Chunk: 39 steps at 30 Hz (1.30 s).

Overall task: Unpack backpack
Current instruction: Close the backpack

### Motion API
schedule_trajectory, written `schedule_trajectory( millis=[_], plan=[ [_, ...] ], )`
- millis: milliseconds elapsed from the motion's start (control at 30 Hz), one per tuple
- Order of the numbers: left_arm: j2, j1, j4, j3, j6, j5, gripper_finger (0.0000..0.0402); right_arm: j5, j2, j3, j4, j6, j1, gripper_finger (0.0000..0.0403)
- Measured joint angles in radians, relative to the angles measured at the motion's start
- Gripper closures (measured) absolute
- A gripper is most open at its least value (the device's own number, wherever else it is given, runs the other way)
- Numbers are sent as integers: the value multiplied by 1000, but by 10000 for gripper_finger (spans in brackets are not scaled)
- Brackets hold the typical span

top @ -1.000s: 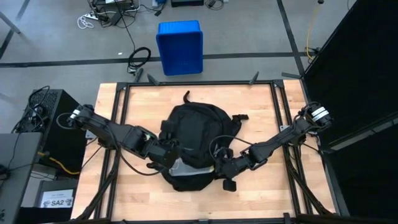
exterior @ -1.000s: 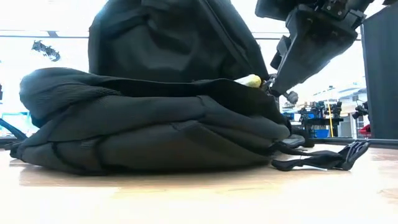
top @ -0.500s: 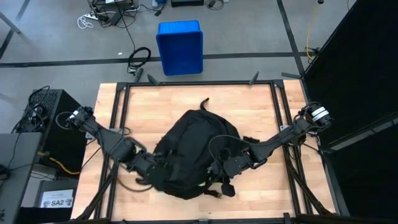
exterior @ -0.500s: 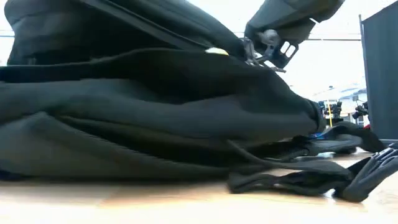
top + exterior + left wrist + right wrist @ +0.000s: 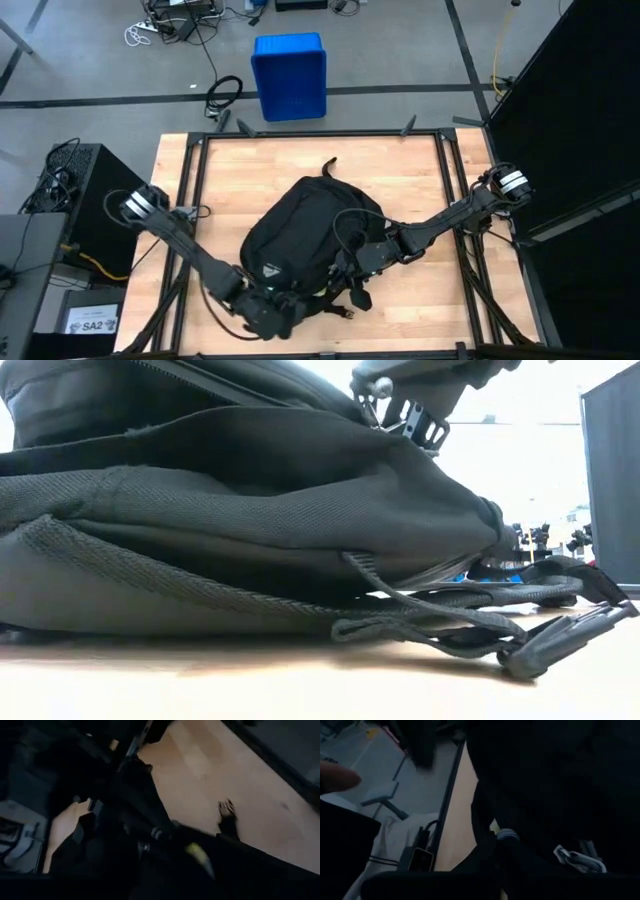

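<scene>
Left gripper (image 5: 268,312) fingers hidden against backpack (image 5: 300,235), right gripper (image 5: 352,268) tips buried in fabric, backpack cropped in low view, wrist views dark and blurred

Backpack (image 5: 250,500) showing coarse matt black woven cloth, its straps (image 5: 430,625) looking like ribbed webbing, buckle (image 5: 560,645) looking dull dark plastic, bench (image 5: 420,180) showing pale smooth wood, crate (image 5: 289,75) looking glossy blue plastic

High view straight down over table (image 5: 420,175); low view level, close against backpack (image 5: 250,510); both share it
</scene>
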<state>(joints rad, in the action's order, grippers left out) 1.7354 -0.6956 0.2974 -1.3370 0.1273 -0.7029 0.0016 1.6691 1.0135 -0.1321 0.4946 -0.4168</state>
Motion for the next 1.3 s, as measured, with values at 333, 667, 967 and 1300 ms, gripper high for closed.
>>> schedule_trajectory(
  millis=[333,667,967,1300],
  plan=[
    [116,97,-147,30,2,19,169,-48,0,0,2,0,-7,403],
    [145,107,-238,30,101,52,215,-51,-1,0,12,0,-8,403],
    [146,124,-235,31,101,95,366,-63,-2,0,18,1,-8,402],
    [146,132,-243,31,75,115,399,-154,-5,0,16,-26,-21,392]
  ],
)
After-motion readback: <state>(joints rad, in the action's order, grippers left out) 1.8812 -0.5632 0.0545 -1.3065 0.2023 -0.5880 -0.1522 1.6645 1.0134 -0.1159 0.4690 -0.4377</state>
